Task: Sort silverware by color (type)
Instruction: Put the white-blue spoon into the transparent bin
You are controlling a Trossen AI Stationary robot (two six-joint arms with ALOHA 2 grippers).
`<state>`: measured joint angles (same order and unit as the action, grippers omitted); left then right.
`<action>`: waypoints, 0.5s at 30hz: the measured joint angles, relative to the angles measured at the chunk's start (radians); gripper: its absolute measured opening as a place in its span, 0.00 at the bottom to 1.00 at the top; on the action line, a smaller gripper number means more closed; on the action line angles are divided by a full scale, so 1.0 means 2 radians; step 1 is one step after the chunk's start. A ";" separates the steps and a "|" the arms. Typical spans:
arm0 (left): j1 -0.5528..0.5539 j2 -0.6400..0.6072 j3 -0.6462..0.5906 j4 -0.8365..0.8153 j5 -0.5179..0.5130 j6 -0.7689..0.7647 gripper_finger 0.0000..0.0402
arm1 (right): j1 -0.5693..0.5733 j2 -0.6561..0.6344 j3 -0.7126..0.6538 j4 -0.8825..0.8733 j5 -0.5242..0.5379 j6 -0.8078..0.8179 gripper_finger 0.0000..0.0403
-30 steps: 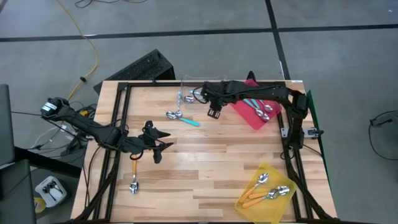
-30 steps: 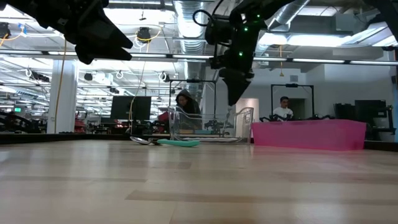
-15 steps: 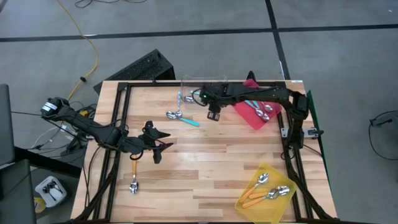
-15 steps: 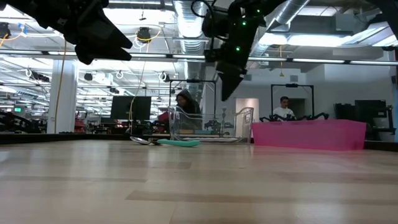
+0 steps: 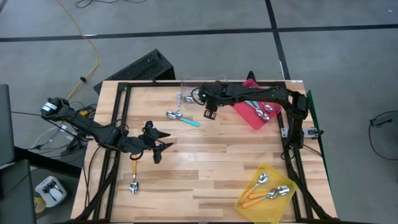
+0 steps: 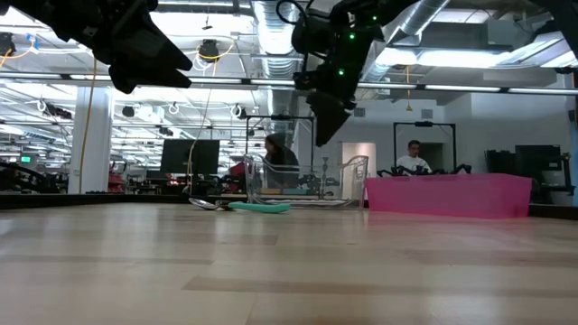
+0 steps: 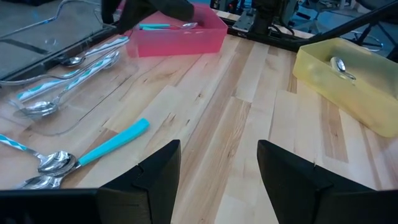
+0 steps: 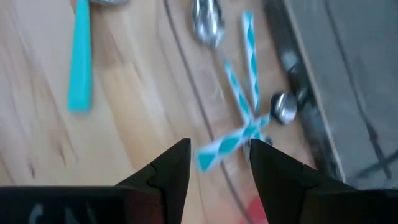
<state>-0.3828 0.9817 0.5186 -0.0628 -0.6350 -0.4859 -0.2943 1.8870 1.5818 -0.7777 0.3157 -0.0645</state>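
Observation:
A teal-handled spoon [image 5: 185,119] lies flat on the wood beside the clear tray [image 5: 198,82], its metal bowl [image 5: 172,114] next to a second spoon bowl; it also shows in the low view [image 6: 260,207] and the left wrist view [image 7: 111,142]. Light blue striped spoons [image 8: 241,99] lie in the clear tray. An orange-handled spoon [image 5: 134,175] lies near the left arm. My right gripper [image 5: 210,114] hovers open and empty just right of the teal spoon, above the table [image 6: 323,128]. My left gripper [image 5: 158,148] hangs open and empty over the table's left middle.
The red tray [image 5: 254,117] with teal spoons sits at the far right. The yellow tray [image 5: 250,200] with orange spoons sits at the near right corner. Bare wood stretches across the table's middle [image 5: 211,155]. People show in the room beyond the table.
My right gripper has moved a little toward the table's left, closer to the teal spoon and the clear tray, staying open and above the table. The spoons and trays have kept their places.

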 joint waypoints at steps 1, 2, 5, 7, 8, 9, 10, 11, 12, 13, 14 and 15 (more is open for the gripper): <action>0.000 0.000 0.000 0.000 0.000 0.000 0.49 | 0.000 0.000 0.000 0.009 0.000 -0.005 0.47; 0.000 0.000 0.000 0.000 0.000 -0.001 0.49 | 0.000 0.000 0.000 0.015 0.000 -0.007 0.47; 0.000 0.000 0.000 0.000 0.000 -0.001 0.49 | 0.000 0.000 0.000 0.013 0.001 -0.012 0.47; 0.000 0.000 0.000 0.000 0.000 -0.001 0.49 | 0.000 -0.001 0.000 0.002 0.012 -0.010 0.47; 0.000 0.000 0.000 0.000 0.000 -0.001 0.49 | 0.000 -0.002 0.000 -0.008 0.028 -0.008 0.47; 0.000 0.000 0.000 0.000 0.000 -0.002 0.49 | 0.000 -0.004 0.000 -0.018 0.046 -0.004 0.47; 0.000 0.000 0.000 0.000 0.000 -0.003 0.49 | 0.000 -0.005 0.000 -0.026 0.066 0.004 0.47; 0.000 0.000 0.000 0.000 0.000 -0.004 0.49 | 0.000 -0.005 0.001 -0.034 0.081 0.010 0.47; 0.000 0.000 0.000 0.000 0.000 -0.005 0.49 | 0.000 -0.006 0.001 -0.044 0.090 0.014 0.47; 0.000 0.000 0.000 0.000 0.000 -0.005 0.49 | -0.001 -0.006 0.001 -0.057 0.091 0.014 0.47; 0.000 0.000 0.000 0.000 0.000 -0.005 0.49 | -0.002 -0.006 0.001 -0.069 0.091 0.015 0.47; 0.000 0.000 0.000 0.000 0.000 -0.005 0.49 | -0.002 -0.006 0.000 -0.080 0.091 0.015 0.47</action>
<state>-0.3828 0.9817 0.5186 -0.0624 -0.6350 -0.4957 -0.2977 1.8759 1.5827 -0.9384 0.4980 -0.0339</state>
